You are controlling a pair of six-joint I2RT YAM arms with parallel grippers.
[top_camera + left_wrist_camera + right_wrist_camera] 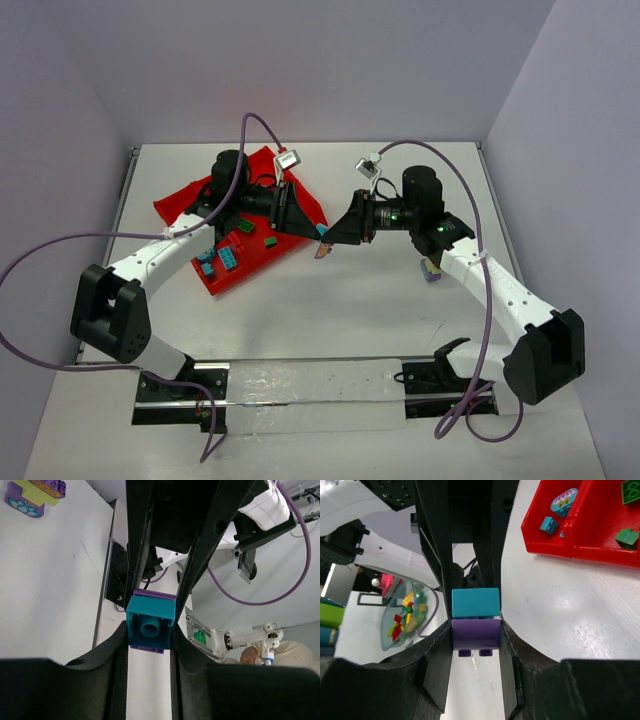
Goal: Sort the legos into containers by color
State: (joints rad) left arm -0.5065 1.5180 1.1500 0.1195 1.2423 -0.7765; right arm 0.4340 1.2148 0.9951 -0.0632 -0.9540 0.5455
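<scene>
White tabletop (330,320) is carrying the red tray (178,207) toward its far-left corner. Near the centre, the left gripper (149,635) is clamping the teal brick (150,616), and the right gripper (476,639) is clamping the purple brick (475,631) joined to it.

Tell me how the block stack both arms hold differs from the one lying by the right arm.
The held stack is teal and purple; the loose stack is purple and yellow-green. The held stack is clamped between the left end effector and right end effector; the loose stack lies untouched on the table. Both mix colours and sit outside the red tray.
</scene>
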